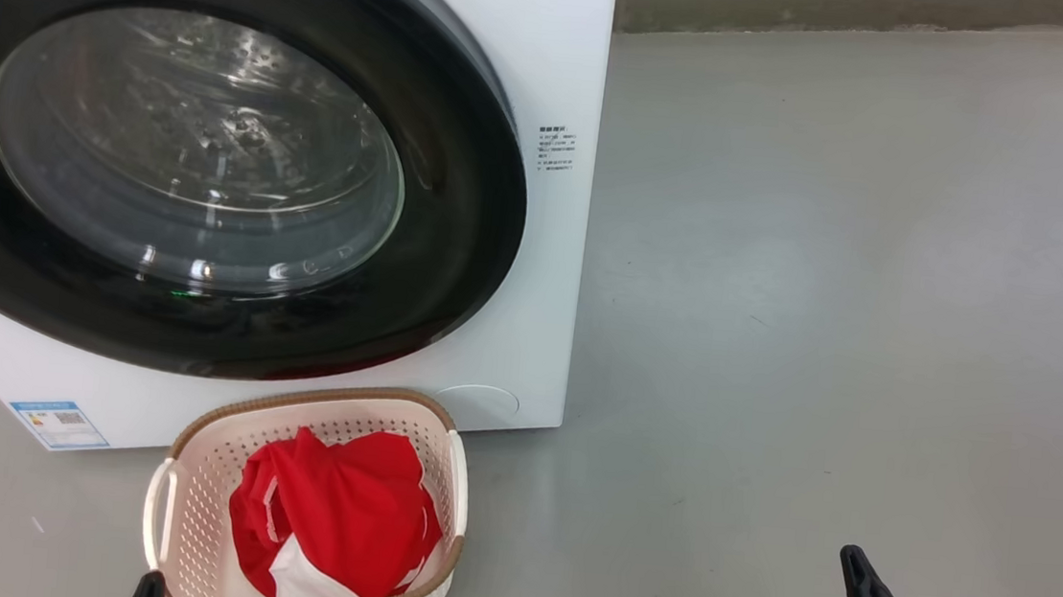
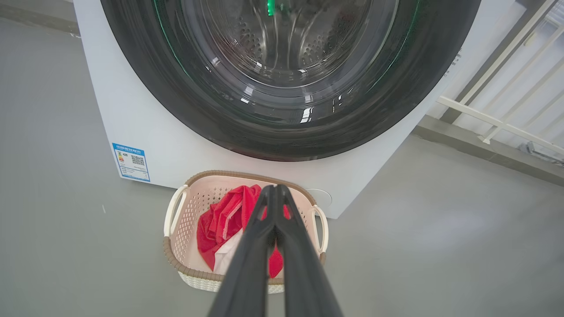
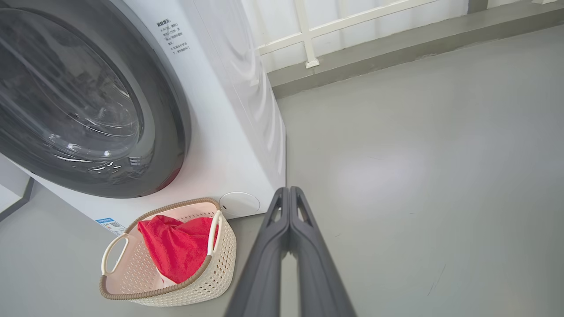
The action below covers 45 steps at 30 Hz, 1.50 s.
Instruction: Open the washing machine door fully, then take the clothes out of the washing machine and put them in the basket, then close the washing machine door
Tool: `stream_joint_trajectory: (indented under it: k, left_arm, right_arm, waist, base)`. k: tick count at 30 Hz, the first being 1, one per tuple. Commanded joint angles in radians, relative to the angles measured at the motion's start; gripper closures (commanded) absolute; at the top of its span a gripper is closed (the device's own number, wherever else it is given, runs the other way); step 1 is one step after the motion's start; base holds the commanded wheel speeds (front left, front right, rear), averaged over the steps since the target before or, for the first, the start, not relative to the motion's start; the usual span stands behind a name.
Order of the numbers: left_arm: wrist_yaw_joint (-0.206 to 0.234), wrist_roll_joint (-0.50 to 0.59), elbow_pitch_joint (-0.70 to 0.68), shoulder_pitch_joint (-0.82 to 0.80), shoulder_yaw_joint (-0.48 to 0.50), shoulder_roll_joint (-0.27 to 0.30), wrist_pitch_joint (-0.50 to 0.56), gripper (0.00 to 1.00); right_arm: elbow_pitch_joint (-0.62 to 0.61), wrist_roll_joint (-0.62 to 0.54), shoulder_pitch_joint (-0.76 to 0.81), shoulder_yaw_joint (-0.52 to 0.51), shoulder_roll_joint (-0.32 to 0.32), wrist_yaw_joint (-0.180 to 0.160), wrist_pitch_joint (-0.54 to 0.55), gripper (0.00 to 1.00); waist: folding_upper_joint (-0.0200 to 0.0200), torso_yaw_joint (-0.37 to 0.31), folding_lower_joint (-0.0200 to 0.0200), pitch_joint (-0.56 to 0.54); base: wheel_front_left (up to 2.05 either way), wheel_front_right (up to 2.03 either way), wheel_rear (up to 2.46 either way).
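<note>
Beyond the left jaws, the washer [image 2: 132, 110] carries a small blue label [image 2: 131, 162] low on its front, with a QR square and lines of print too small to read. Up and to the left of the right jaws, a short block of dark print [image 3: 172, 37] sits beside the door [image 3: 163, 145]; it is too fine to make out. A round cap [image 3: 239, 204] is set low in the front, just left of the right jaws' tips. The door lies flat against the washer, and the steel drum shows through its glass. The basket [image 2: 246, 175] stands on the floor [image 1: 828, 315] before the washer, straight ahead of the left jaws and below their tips, and to the left of the right jaws. The clothes [image 1: 350, 504] lie in it, a red heap with a white patch. Both pairs of jaws are pressed together with nothing between them, the right jaws over floor.
</note>
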Motion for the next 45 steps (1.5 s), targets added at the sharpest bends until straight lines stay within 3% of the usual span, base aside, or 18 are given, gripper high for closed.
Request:
stream_joint_trajectory:
  k: [1,45]
  left_arm:
    - [-0.001,-0.020,-0.025,-0.024,0.005,0.010,0.003,1.00]
    - [-0.003,-0.498,-0.045,-0.100,-0.008,0.013,0.129,1.00]
  right_arm:
    - [-0.029,0.022,-0.020,-0.008,-0.009,0.000,0.003,1.00]
    - [-0.069,0.473,-0.080,-0.060,-0.002,-0.002,0.128,1.00]
  waist:
    - [0.0000,0.000,-0.0001,0.000]
    - [0.0000,0.033,-0.0002,-0.003]
  base:
    - [0.00,0.00,0.00]
    - [0.00,0.00,0.00]
